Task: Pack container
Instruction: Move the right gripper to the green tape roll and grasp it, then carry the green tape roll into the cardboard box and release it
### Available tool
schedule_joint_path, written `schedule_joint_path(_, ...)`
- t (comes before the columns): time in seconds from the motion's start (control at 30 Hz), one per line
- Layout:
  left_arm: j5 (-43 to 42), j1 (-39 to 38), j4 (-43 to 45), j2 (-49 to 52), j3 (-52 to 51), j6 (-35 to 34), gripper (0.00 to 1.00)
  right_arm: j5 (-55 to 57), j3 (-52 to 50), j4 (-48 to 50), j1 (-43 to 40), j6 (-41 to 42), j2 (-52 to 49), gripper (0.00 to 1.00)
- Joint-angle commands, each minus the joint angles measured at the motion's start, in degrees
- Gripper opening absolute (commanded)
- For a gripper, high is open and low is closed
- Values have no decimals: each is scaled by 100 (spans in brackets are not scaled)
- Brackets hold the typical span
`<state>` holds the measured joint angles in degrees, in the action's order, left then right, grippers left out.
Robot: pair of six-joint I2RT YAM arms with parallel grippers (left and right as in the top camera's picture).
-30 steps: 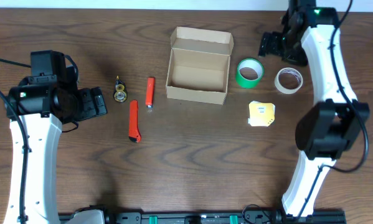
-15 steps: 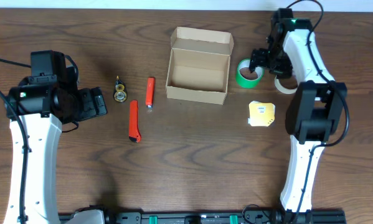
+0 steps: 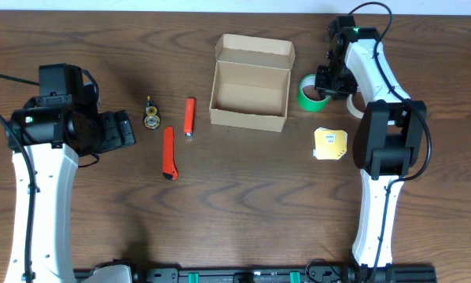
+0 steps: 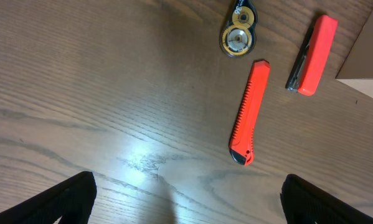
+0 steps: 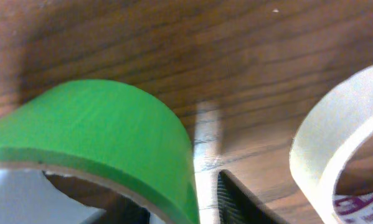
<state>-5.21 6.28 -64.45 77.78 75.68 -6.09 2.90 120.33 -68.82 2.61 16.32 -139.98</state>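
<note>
Closing right fingers (image 5: 237, 200) straddle green tape (image 5: 99, 118) beside the container (image 3: 247, 119); left fingers (image 4: 68, 199) open.

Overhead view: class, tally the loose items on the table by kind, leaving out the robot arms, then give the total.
Tape rolls: 2, the green roll and the cream roll
Cardboard box: 1
Orange utility knife: 1
Red stapler: 1
Yellow notepad: 1
Small black-and-gold round item: 1
Total: 7
</note>
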Motion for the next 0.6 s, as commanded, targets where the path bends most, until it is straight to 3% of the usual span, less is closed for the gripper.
schedule_joint_path(0.0,-17,9,-24,33,120,33,96,162,107,2,37,37,-31,11)
schedule_joint_path(0.07,-17,9,-24,33,120,31,96,162,107,-7,37,37,-31,1)
schedule_joint_path(0.37,-17,9,-24,35,120,31,96,160,341,-382,37,-31,-15,1)
schedule_joint_path(0.57,-17,9,-24,33,120,31,95,101,1565,-1233,55,-72,22,1)
